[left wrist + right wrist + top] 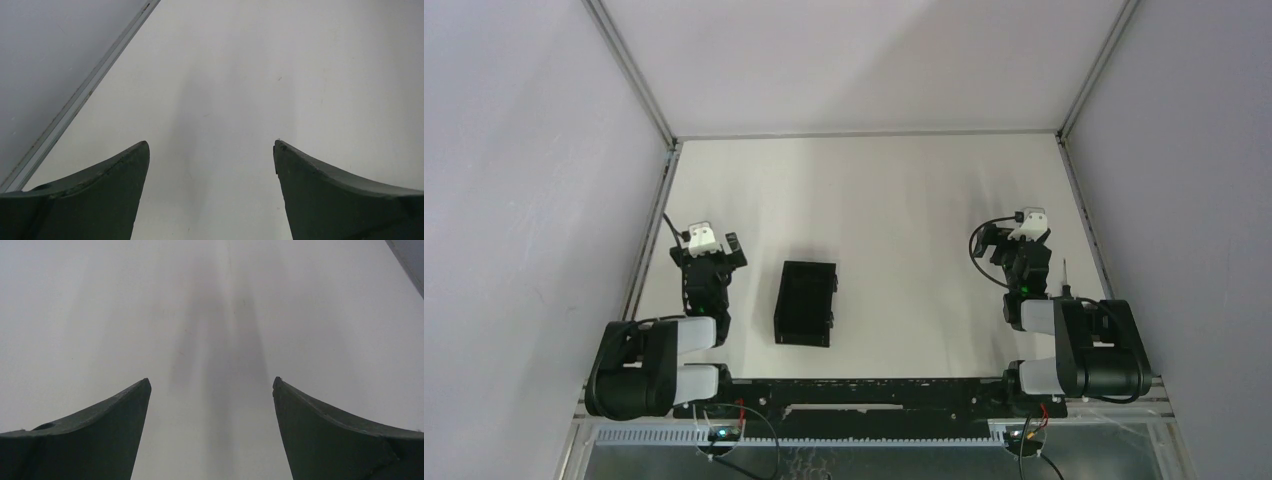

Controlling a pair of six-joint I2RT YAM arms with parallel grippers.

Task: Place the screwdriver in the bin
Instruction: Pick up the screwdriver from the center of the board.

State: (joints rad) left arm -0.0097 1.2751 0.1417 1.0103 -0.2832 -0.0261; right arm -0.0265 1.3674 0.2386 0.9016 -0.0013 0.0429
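Nearest, at the table's (904,200) near edge, both arms sat folded low over their bases. Just beyond stood the bin (778,310), between the two arms and closer to the left one; nothing orange showed inside it. The screwdriver (1064,273) lay on the table just beside the right arm, on its outer side, well apart from the bin. Only its thin dark shaft showed, the handle hidden by the arm. Farther in, the left gripper (211,146) had its jaws spread wide over bare tabletop, and the right gripper (211,384) was spread likewise, holding nothing. By my judgement nothing of the task was done: the reach, the grasp, the carry across to the bin and the release were all left.
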